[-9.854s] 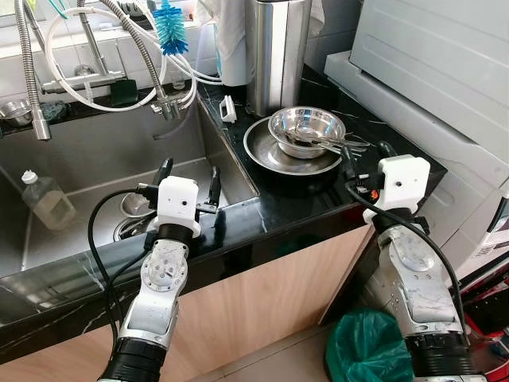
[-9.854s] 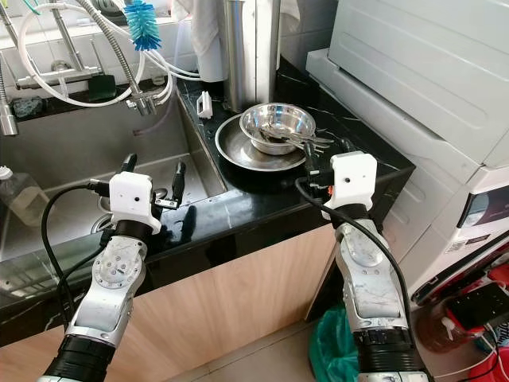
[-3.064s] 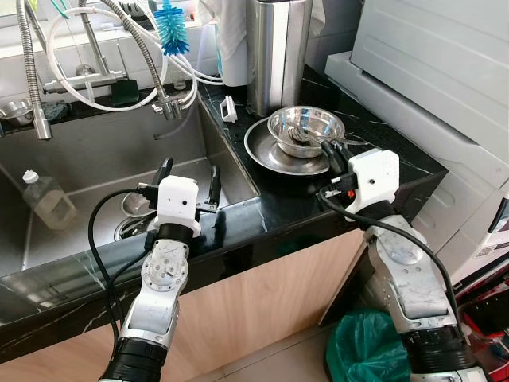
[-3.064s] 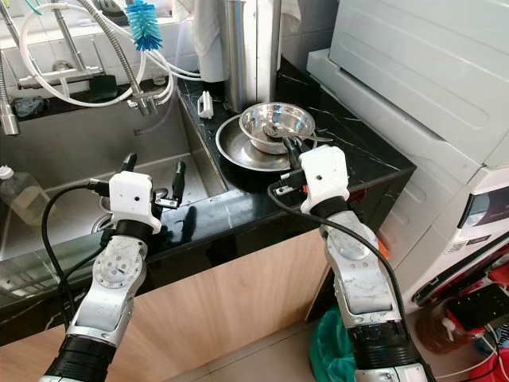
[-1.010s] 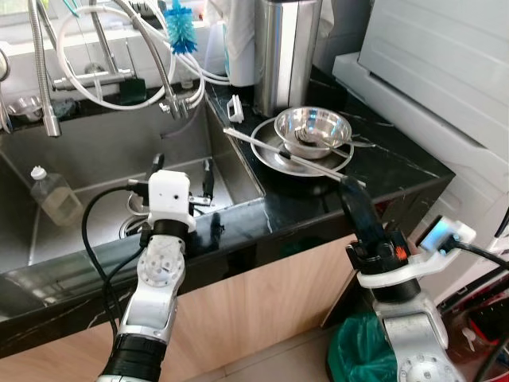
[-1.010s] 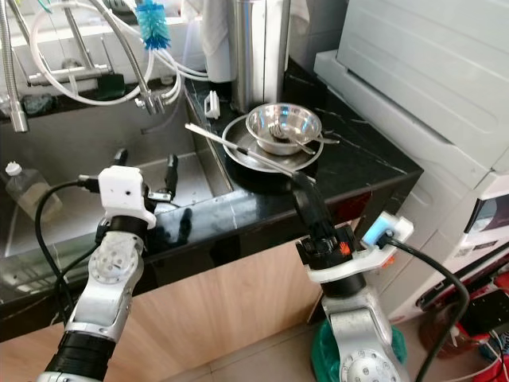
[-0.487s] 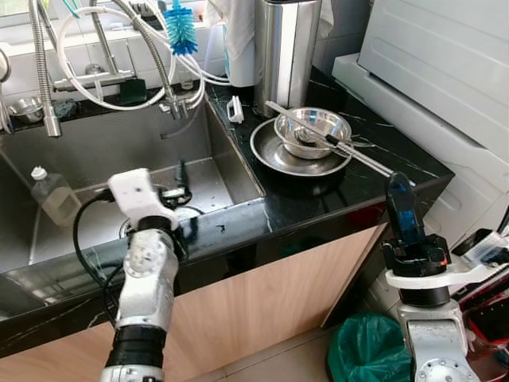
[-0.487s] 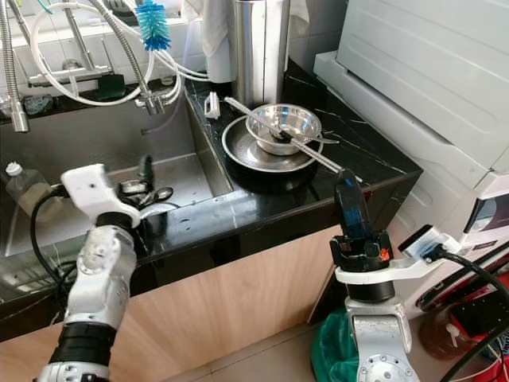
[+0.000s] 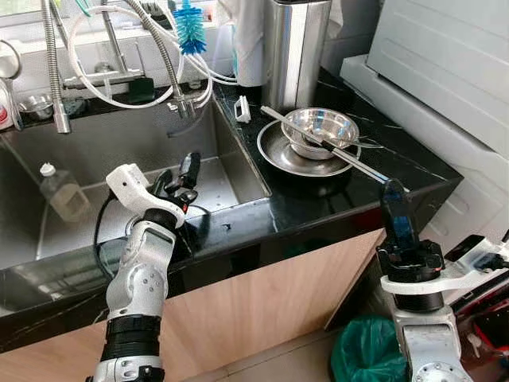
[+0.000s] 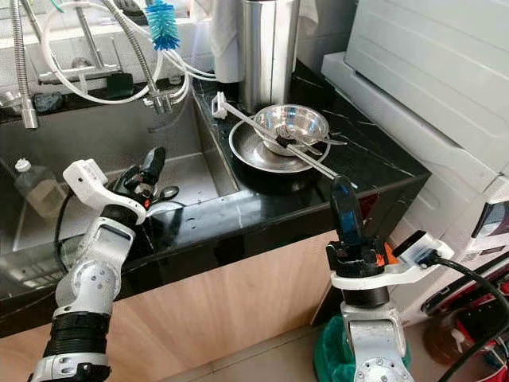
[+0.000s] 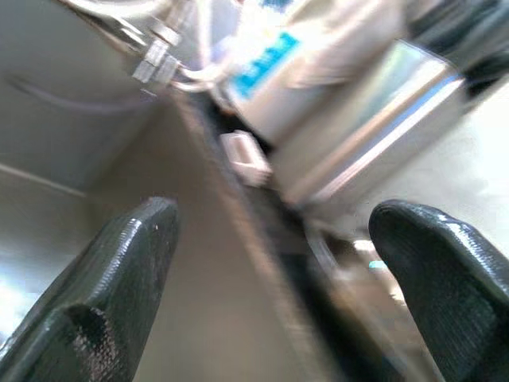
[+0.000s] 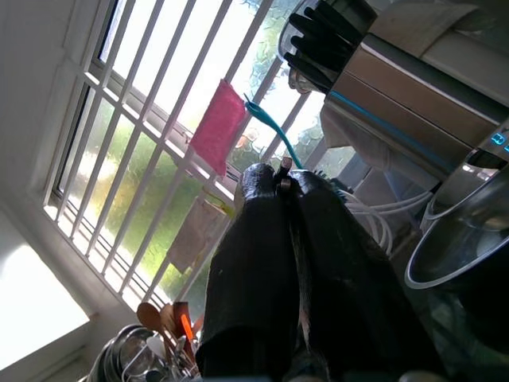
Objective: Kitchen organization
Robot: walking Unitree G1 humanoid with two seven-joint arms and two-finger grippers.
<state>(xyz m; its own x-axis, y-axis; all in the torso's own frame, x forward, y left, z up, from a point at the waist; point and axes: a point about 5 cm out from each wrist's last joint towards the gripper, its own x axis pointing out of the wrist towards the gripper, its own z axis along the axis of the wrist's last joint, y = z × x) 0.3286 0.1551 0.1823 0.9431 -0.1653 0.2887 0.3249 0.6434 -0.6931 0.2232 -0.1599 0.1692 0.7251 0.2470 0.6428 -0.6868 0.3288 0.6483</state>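
Note:
A steel bowl sits on a steel plate on the black counter. Long metal chopsticks lie slanted across the bowl's rim, their far ends near the sink corner. My right gripper stands upright just off the counter's front edge, shut on the near ends of the chopsticks; in the right wrist view its fingers pinch a thin metal tip. My left gripper hovers open over the sink, turned toward the counter, with nothing between its fingers.
A tall steel canister stands behind the plate. Hoses, a faucet and a blue brush hang over the sink; a plastic bottle lies inside it. A white appliance borders the counter's right side. A green bag sits on the floor.
My right gripper closed on the chopsticks at the bowl and drew back off the counter's edge with them. My left gripper has turned rightward over the sink. The camera shifted slightly.

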